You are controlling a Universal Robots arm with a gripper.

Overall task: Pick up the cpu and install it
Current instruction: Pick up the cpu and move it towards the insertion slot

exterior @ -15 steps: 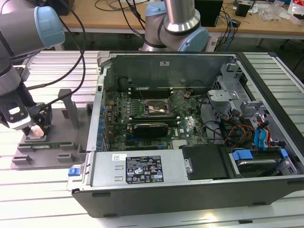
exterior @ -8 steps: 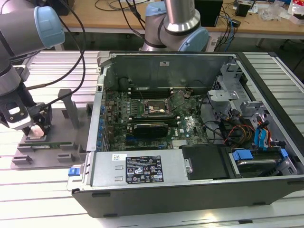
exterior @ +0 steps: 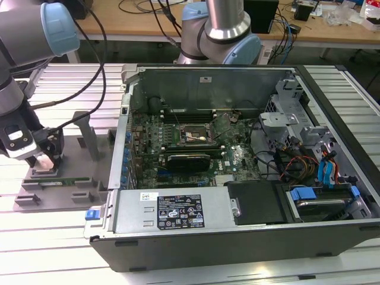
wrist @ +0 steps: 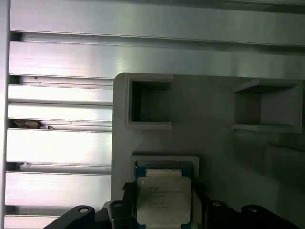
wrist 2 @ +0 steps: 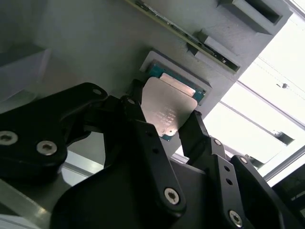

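Note:
The cpu is a small square chip with a silver-grey top and a green rim, lying at a shallow pocket of the grey fixture. In both wrist views my gripper has a black finger against each of two opposite sides of the cpu and is shut on it. In the exterior view the gripper is down at the fixture on the exterior view's left, beside the open computer case. The motherboard's socket lies open inside the case, well apart from the gripper.
A long green memory stick lies in a slot of the fixture near the gripper. The open case holds cables, a drive cage and a card. A second robot arm stands behind the case. Cables hang over the ribbed metal table.

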